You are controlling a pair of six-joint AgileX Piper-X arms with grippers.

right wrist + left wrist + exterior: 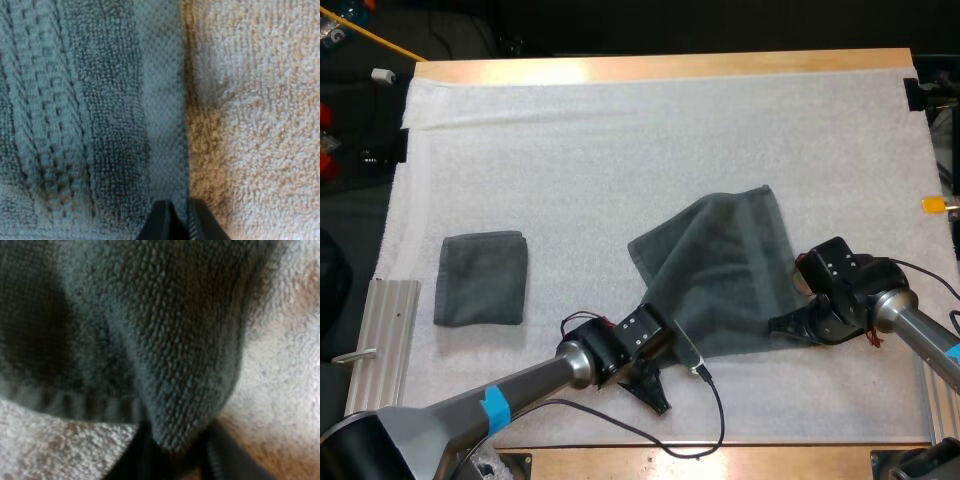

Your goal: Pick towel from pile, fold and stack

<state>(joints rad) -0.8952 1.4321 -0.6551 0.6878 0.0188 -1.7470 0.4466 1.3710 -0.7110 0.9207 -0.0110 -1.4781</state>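
A dark grey-green towel [720, 268] lies spread, slightly rumpled, on the white mat right of centre. My left gripper [678, 350] is at its near left corner. In the left wrist view a bunched fold of the towel [175, 365] sits pinched in my left gripper [175, 457], whose black fingers [131, 462] press it from both sides. My right gripper [783, 324] is at the towel's near right corner. In the right wrist view my right gripper [186, 223] is shut on the thin towel edge [165, 115]. A folded towel [480, 278] lies flat at the left of the mat.
The white mat [620, 140] covers most of the wooden table. A ribbed metal rail [380, 345] lies along the mat's left edge, near the folded towel. The table's near edge [720, 460] runs just behind both arms.
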